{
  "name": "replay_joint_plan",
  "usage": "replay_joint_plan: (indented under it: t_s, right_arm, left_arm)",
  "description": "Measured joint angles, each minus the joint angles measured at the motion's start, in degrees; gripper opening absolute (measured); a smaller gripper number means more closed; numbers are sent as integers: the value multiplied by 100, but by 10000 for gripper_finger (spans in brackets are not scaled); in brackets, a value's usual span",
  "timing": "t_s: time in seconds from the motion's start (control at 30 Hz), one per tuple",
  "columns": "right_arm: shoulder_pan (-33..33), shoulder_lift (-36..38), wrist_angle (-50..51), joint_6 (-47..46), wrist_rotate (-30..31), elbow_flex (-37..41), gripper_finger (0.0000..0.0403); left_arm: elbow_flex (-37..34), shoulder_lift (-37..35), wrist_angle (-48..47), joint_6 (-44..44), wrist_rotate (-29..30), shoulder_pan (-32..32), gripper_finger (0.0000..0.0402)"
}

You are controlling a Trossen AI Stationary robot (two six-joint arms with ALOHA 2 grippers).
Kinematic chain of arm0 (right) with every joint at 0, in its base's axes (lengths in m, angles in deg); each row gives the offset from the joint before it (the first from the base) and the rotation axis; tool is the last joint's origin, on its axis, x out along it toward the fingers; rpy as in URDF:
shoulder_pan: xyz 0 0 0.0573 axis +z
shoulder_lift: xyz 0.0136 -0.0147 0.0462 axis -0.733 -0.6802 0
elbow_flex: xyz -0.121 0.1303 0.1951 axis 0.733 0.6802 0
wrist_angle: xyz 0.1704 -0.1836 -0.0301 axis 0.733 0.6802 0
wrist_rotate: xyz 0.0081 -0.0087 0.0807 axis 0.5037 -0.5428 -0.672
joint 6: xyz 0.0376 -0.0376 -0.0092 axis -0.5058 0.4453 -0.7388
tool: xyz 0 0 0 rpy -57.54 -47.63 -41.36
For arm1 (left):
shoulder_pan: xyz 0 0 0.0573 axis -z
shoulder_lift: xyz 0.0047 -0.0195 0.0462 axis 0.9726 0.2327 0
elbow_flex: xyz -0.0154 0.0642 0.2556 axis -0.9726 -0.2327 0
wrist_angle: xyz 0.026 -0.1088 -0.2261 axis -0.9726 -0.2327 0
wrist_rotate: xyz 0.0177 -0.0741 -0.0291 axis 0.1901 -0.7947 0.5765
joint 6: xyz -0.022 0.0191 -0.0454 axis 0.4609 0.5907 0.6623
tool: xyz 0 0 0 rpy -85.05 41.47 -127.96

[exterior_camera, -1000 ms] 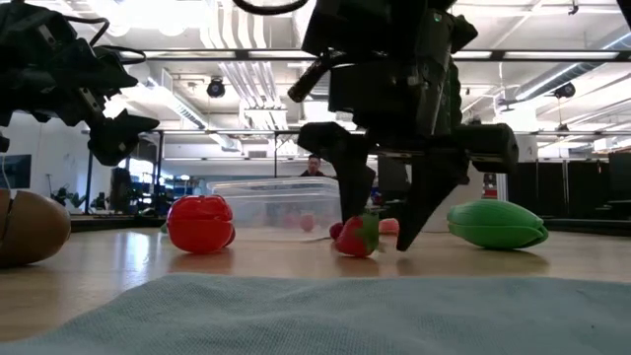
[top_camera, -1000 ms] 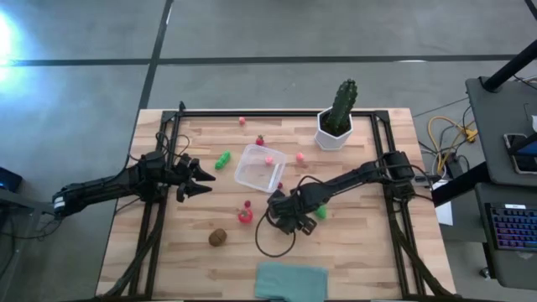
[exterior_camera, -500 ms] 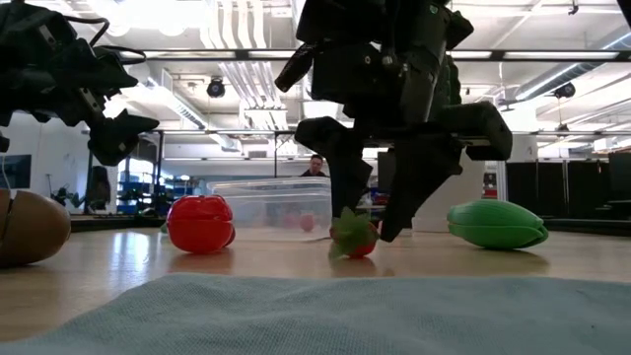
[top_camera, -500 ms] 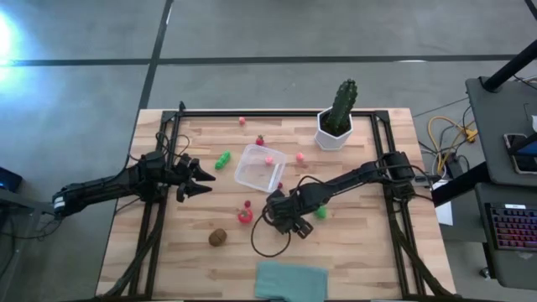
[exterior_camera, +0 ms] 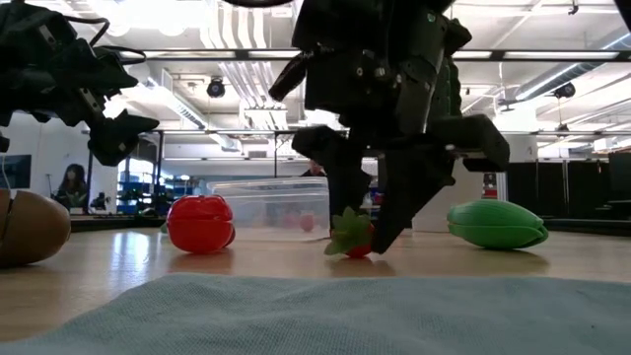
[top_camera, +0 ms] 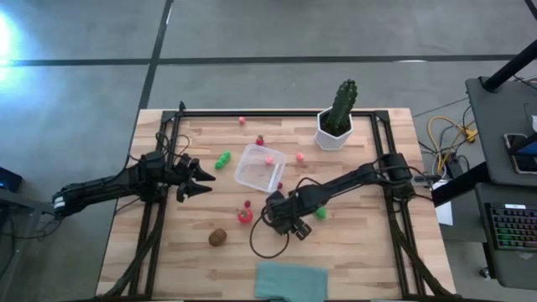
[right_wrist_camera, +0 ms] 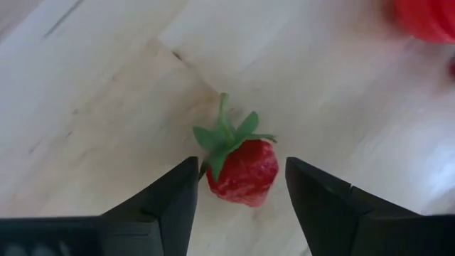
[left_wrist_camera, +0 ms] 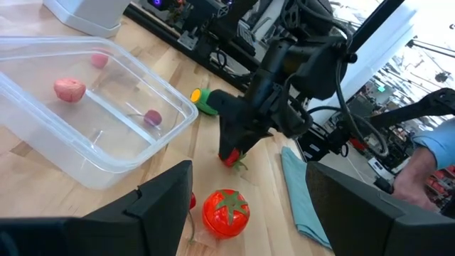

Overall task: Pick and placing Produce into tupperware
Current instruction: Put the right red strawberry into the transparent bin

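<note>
The right gripper [exterior_camera: 360,237] is lowered onto the table [top_camera: 352,252] near its middle, just in front of the tupperware [top_camera: 259,167], with its two fingers spread apart on either side of a small strawberry [right_wrist_camera: 242,169]. In the right wrist view the strawberry is seen lying on the wood between the fingers [right_wrist_camera: 160,206], its green leaves plainly visible, and a gap is visible on each side, so nothing is clamped. In the low view the fruit rests on the table surface between the dark fingertips. The tupperware is set open on the table, and one small pink piece (pale and rounded [left_wrist_camera: 70,89]) is seen inside it in the left wrist view. A red tomato [top_camera: 244,216] sits on the wood beside the right gripper, a brown kiwi-like piece [top_camera: 218,237] is found nearer the front edge, and a green oblong piece [top_camera: 222,159] lies just beside the tupperware on the left arm's side. Another green piece [exterior_camera: 498,224] rests on the far side of the right gripper. The left gripper [top_camera: 204,178] is held above the table toward its left side, fingers parted and empty. A cactus in a white pot [top_camera: 336,117] stands toward the back, and a teal cloth [top_camera: 290,280] lies at the front edge.
</note>
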Motion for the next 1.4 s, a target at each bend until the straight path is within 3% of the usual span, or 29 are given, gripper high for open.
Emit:
replay_joint_plan:
  t_s: [0.7, 1.07, 1.4]
  right_arm:
    - [-59, -1, 80, -302, 55, -2, 134]
    - [-63, 23, 98, -620, 49, -21, 140]
    - [-101, 45, 86, -750, 38, -526, 131]
  left_arm:
    - [0, 1, 0, 0, -1, 0, 261]
    - [0, 1, 0, 0, -2, 1, 261]
    - [0, -1, 1, 0, -1, 1, 261]
